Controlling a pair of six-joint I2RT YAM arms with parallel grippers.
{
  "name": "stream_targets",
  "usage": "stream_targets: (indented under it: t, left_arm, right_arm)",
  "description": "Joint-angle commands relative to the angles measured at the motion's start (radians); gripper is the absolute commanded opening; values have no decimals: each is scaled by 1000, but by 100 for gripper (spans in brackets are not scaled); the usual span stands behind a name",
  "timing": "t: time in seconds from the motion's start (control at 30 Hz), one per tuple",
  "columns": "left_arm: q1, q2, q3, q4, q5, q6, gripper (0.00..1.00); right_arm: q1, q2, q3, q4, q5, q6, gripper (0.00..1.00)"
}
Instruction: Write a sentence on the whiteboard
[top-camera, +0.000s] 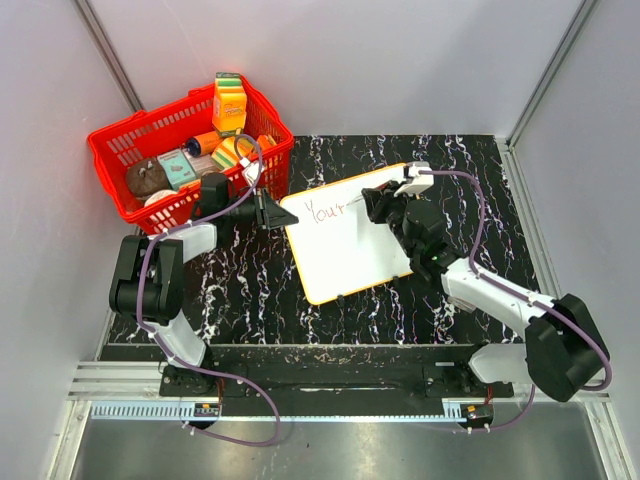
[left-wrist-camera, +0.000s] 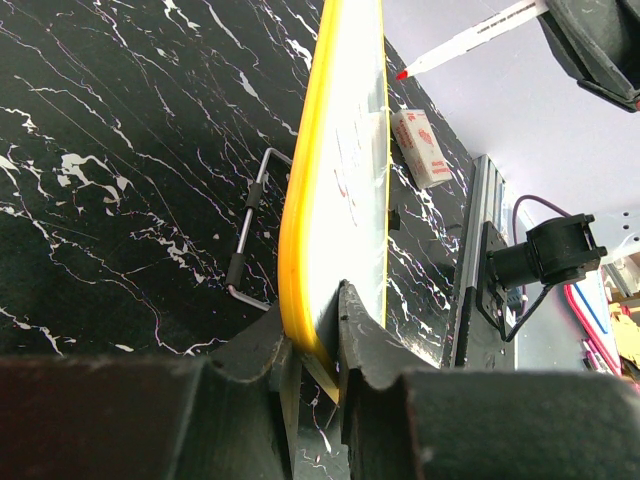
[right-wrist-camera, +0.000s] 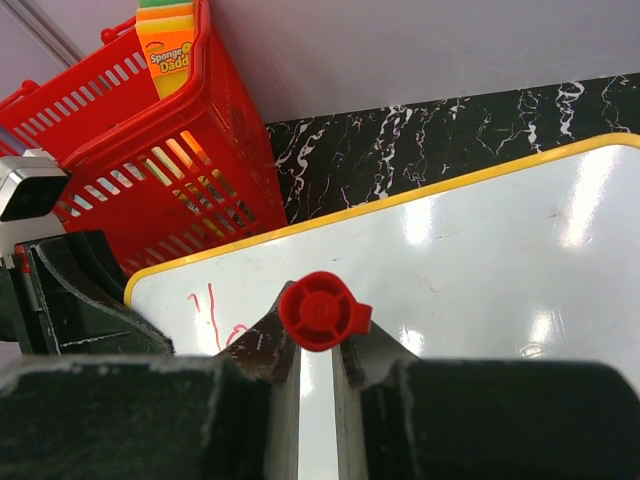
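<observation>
The left claw (top-camera: 268, 212) pinches the left edge of the whiteboard (top-camera: 350, 255); right claw (top-camera: 378, 205) clamps a marker (right-wrist-camera: 318, 310), tip beside the red writing (top-camera: 323, 211).

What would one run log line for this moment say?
left claw: shut on whiteboard rim | right claw: shut on marker | red lettering: reads Your, unfinished

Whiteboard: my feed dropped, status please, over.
Left hand clamps whiteboard edge. Right hand grips marker. Sentence reads "Your" so far. Red basket beside, not blocking.
</observation>
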Motion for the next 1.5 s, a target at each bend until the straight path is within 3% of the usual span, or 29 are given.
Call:
stream_targets:
  t: [0.0,1.47]
  left_arm:
    - [-55,43,-20,-56,-50,210,0]
    - [-57,41,-20,-59,-51,212,0]
  right_arm:
    - [-8,19,20,30,9,8,0]
    - [-37,74,74,-21,58,31,0]
